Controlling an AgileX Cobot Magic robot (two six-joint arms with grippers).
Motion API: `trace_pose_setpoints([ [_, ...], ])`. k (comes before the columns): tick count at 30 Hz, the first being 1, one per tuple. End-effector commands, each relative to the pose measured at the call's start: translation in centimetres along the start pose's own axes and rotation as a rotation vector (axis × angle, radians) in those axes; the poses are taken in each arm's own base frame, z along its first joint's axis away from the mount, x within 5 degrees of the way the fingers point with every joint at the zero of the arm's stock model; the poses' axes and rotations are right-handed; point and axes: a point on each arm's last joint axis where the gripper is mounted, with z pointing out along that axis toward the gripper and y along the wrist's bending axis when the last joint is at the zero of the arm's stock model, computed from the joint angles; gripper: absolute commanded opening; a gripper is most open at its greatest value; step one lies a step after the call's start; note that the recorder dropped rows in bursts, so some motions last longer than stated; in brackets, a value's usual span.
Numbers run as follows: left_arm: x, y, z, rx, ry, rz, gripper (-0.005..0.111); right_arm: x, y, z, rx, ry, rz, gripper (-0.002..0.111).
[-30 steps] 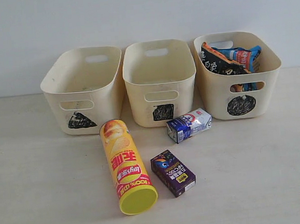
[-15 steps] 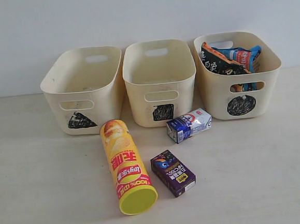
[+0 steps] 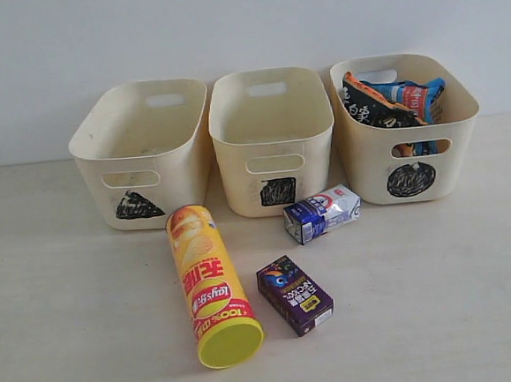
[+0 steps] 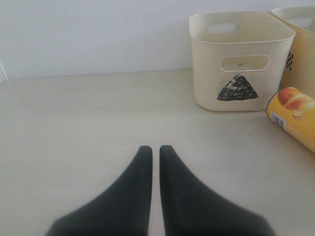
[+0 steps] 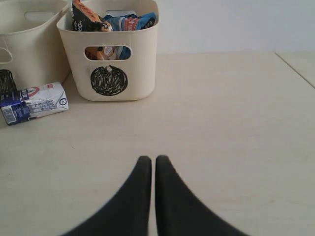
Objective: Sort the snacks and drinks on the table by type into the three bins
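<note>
The yellow chip canister (image 3: pixel 208 283) lies on its side on the table, lid toward the front; its far end (image 4: pixel 295 118) shows in the left wrist view. Beside it lie the dark purple carton (image 3: pixel 295 294) and the blue-and-white carton (image 3: pixel 322 213) (image 5: pixel 34 102). Three cream bins stand behind: triangle (image 3: pixel 101 141) (image 4: pixel 206 73), square (image 3: pixel 274 145), circle (image 3: pixel 464 139) (image 5: pixel 142 64). The circle bin holds the orange-and-black bag (image 3: pixel 368 102) and the blue bag (image 3: pixel 416 94). The pink canister is out of view. My left gripper (image 4: pixel 155 147) and right gripper (image 5: pixel 153 158) are shut, holding nothing, over bare table.
A plain white wall rises right behind the bins. The pale wooden table (image 3: pixel 441 300) extends on both sides of the objects. Neither arm appears in the exterior view.
The yellow canister has shifted slightly to the left on the table. The cartons, bins and bags have not moved.
</note>
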Motion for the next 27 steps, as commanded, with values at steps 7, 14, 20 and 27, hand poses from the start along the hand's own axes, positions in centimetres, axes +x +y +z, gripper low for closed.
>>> trace_pose_setpoints([
  [7,-2.7,-0.2,-0.4,0.031,-0.314,-0.069,0.004,0.1,0.0,0.0,0.002,-0.002,-0.004,0.0],
  [14,-4.3,-0.3,-1.1,0.082,-0.499,-0.198,0.004,0.1,0.0,0.0,0.002,-0.002,-0.004,0.0],
  [20,-5.6,-0.4,-2.0,0.155,-0.666,-0.31,0.004,0.1,0.0,0.0,0.002,-0.002,-0.003,0.0],
  [27,-8.0,-0.3,0.1,0.145,-0.538,-0.335,0.004,0.1,0.0,0.0,0.002,-0.002,-0.002,0.0],
])
